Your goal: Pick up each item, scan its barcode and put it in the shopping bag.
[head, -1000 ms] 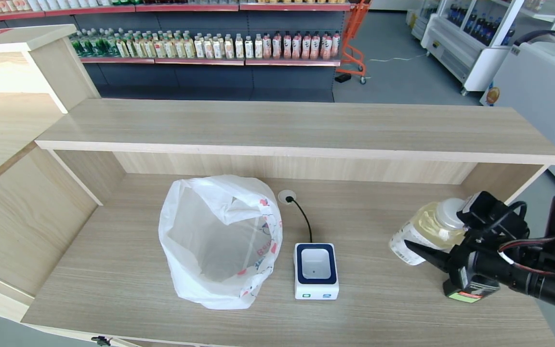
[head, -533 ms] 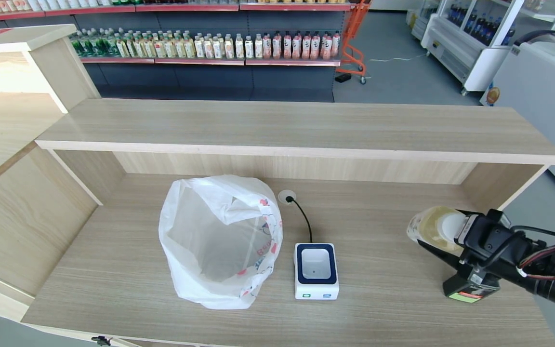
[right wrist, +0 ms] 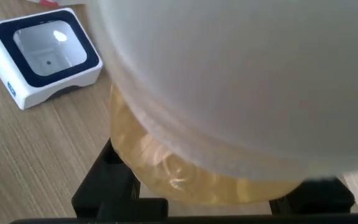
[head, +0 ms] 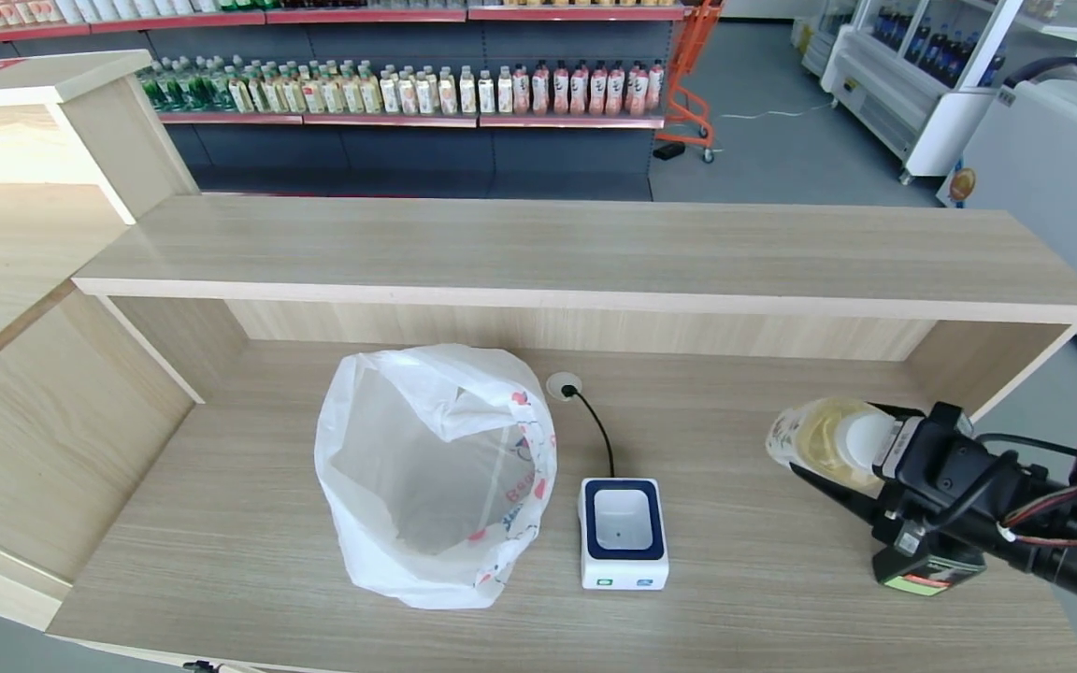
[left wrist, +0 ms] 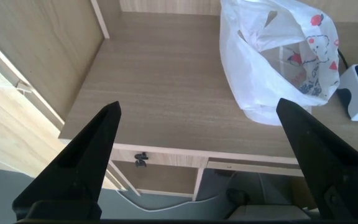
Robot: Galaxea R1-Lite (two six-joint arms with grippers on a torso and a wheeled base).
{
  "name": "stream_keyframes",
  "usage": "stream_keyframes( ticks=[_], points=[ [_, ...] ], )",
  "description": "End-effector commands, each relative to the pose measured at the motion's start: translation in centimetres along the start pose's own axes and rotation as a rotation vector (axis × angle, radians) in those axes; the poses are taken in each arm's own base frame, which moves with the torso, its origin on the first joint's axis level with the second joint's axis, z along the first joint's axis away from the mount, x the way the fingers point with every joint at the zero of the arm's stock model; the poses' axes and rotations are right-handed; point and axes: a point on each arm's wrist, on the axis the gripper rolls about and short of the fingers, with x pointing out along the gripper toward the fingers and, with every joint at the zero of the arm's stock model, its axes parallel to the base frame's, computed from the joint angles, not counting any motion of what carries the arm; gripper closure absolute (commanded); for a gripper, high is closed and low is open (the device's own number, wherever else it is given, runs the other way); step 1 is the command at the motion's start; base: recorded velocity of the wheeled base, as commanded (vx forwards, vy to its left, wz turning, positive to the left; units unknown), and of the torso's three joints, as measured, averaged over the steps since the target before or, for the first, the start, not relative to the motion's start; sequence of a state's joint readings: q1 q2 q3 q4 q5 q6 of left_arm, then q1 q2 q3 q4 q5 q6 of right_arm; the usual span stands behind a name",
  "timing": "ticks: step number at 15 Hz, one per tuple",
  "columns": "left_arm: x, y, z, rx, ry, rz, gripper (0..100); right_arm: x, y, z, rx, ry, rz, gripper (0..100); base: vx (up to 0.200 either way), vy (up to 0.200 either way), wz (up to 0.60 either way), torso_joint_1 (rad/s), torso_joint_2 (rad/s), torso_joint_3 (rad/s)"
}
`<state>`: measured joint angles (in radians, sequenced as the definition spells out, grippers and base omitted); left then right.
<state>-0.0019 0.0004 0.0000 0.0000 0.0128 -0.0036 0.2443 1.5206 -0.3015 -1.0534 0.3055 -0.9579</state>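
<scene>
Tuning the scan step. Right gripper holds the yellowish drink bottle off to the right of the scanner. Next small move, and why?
Probably carry the clear, white-capped bottle of yellowish drink in the right gripper leftward, over the white, blue-rimmed scanner: it is held well to the right, not over the scanner's window.

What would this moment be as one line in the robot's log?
right claw: shut on bottle, right of scanner | left claw: open, over counter edge | shopping bag: open, left of scanner

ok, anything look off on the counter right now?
Nothing stands out. The shopping bag stands open beside the scanner; the right gripper holds the capped bottle sideways above the counter, no spill.
</scene>
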Motion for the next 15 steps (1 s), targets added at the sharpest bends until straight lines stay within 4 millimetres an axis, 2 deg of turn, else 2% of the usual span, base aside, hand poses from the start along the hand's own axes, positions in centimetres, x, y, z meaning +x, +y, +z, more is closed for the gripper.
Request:
stream_keyframes(
  ticks=[1,5,10,15],
  points=[
    [0.0,0.0,0.0,-0.001,0.0,0.0,0,0.1,0.3,0.1,0.025,-0.008,0.014,100,0.0,0.2,0.0,0.012,0.01,-0.007],
    [0.0,0.0,0.0,-0.004,0.0,0.0,0,0.8,0.6,-0.4,0.07,-0.025,0.063,100,0.0,0.2,0.0,0.0,0.0,0.004],
    [0.0,0.0,0.0,-0.001,0.0,0.0,0,1.4,1.2,-2.7,0.134,-0.006,0.145,100,0.0,0.0,0.0,0.0,0.0,0.0],
    [0.0,0.0,0.0,-0.001,0.0,0.0,0,2.7,2.2,-3.9,0.164,-0.022,0.236,100,0.0,0.0,0.0,0.0,0.0,0.0]
  ],
)
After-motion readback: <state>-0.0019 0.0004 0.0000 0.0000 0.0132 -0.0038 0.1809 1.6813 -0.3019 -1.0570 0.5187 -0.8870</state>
